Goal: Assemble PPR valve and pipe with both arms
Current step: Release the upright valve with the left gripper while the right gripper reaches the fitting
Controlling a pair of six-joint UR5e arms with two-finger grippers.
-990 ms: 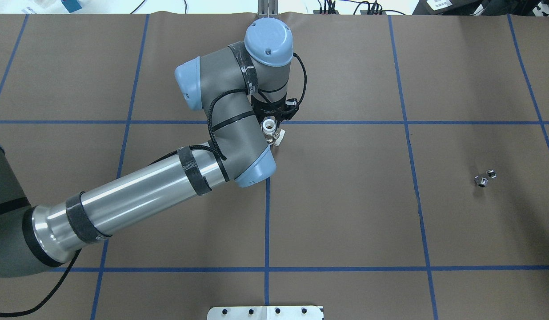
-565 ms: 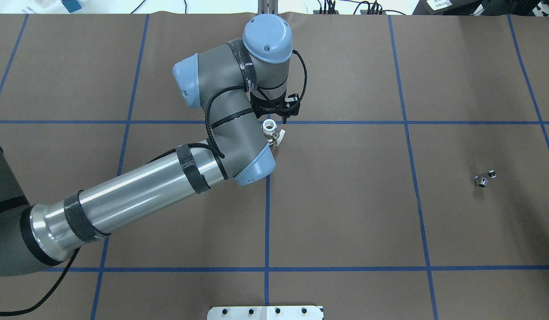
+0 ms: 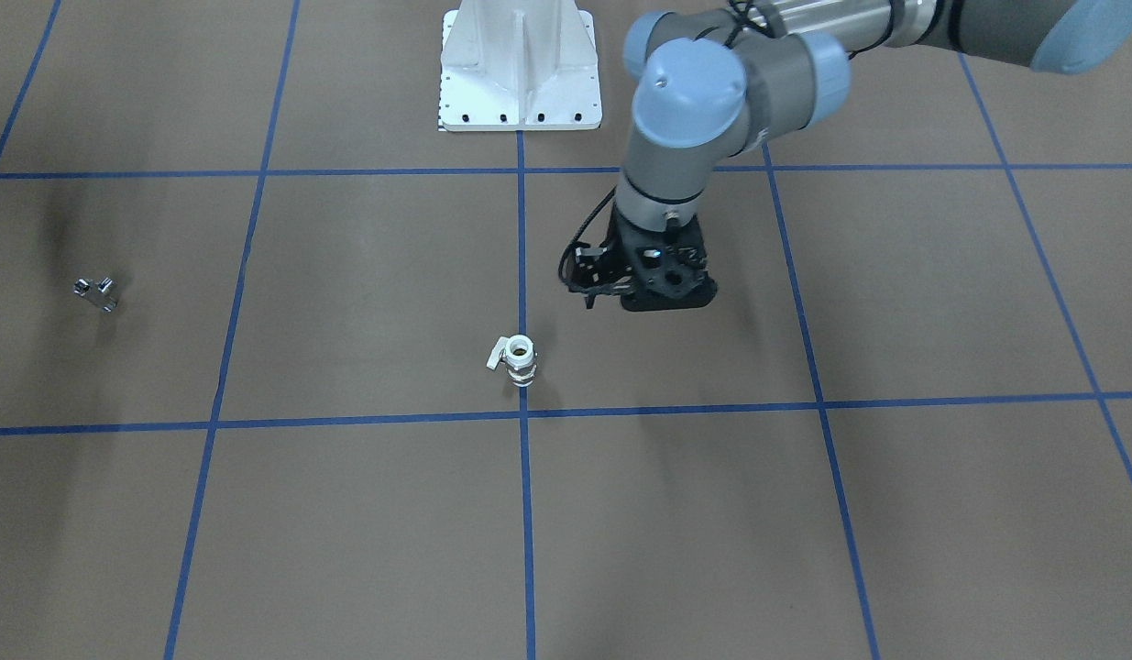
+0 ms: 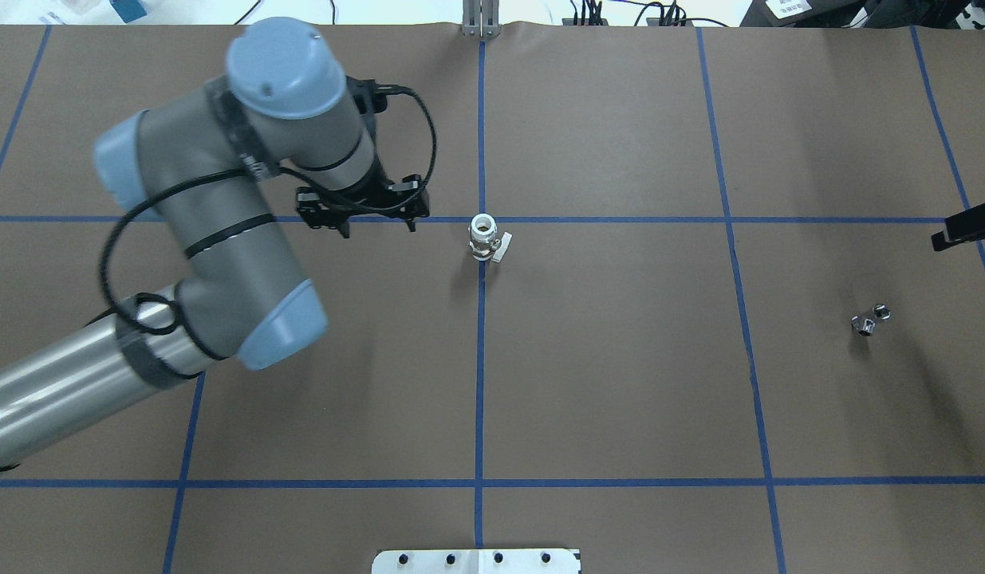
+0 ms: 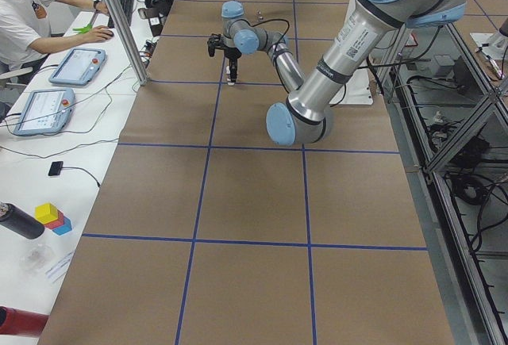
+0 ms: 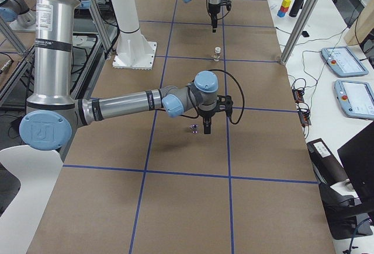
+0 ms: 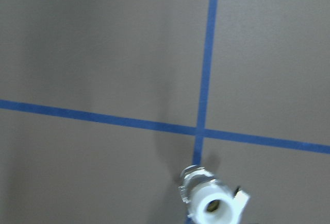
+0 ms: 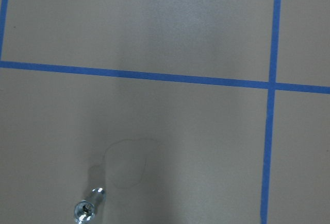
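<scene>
Valve (image 4: 482, 237) sits out of my grip. My left claw (image 4: 378, 229) hangs near it, off to my left side, spread wide and empty, with its tips pointing down at the table (image 4: 620, 383). I judge the gap is deliberate, to leave the middle free for my other arm.

The valve stands upright on the crossing of the blue tape lines (image 4: 481, 375). Its white open end faces up and its small lever sticks out sideways. My left wrist camera looks straight into that round mouth. Standing it this way, I reckon, gives the pipe a socket to come down into.

My right claw (image 6: 205, 128) hovers far over on my right, low above the table, and I cannot tell how wide it is. The pipe (image 4: 868, 320) lies on the table just beside it, untouched and well apart from the valve. The joining is not yet begun, and my guess is that the right claw takes the pipe next.
</scene>
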